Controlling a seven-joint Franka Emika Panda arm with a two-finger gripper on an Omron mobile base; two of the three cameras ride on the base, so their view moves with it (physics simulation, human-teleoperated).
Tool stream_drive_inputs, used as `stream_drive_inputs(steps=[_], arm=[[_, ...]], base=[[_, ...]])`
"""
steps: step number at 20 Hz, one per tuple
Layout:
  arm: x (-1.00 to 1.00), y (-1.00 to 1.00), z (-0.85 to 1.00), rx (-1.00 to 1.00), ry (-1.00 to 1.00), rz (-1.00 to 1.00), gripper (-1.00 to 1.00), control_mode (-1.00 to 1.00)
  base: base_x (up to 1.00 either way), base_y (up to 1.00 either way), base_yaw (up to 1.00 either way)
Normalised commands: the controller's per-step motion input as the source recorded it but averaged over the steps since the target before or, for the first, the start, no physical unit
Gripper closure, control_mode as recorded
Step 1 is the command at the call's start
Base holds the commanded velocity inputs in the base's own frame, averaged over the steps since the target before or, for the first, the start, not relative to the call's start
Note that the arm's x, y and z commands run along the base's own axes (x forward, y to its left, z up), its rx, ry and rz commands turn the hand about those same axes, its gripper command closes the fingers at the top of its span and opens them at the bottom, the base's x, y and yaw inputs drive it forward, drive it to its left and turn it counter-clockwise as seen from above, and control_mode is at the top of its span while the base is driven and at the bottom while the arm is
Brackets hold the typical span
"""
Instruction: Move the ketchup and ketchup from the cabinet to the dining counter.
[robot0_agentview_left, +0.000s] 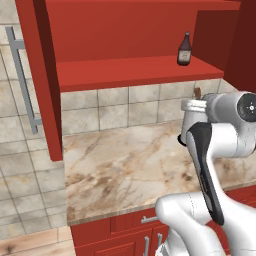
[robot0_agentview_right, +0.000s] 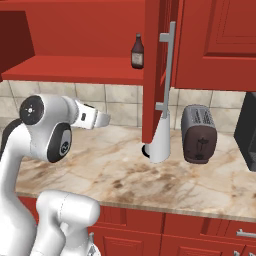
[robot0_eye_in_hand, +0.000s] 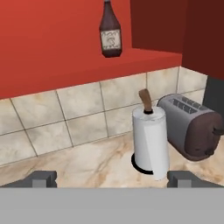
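While spread as wide as it went and gripping nothing, gripper hung low over marbled worktop, fingertips far apart at either side of the hand view. Straight ahead stood white paper-towel roll, upright on a dark base with a brown spindle poking from its top, well apart from the fingers. Just right of the roll sat dark toaster, near but not touching. Behind both ran tiled backsplash. Up above, on the red inner shelf of cabinet, stood ketchup, upright near the shelf's front edge, dark cap up, pale label facing out, well above and apart from the gripper. Hung open at the bottle's right in the right base view was cabinet door, its silver bar handle vertical. Farther right, beyond the toaster, showed a dark appliance edge, too cropped to name. Below the worktop ran low red drawer units.
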Motion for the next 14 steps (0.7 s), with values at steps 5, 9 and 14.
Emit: stream_drive_inputs(steps=[5,9,14], arm=[[0.00,0.02,0.52,0.01,0.04,0.01,-1.00,-1.00],[0.00,0.00,0.36,-0.01,0.00,0.05,-1.00,-1.00],[0.00,0.00,0.26,-0.11,-0.01,0.06,-1.00,-1.00]], base=[[0.00,0.00,0.00],[0.00,0.00,0.00],[0.00,0.00,0.00]])
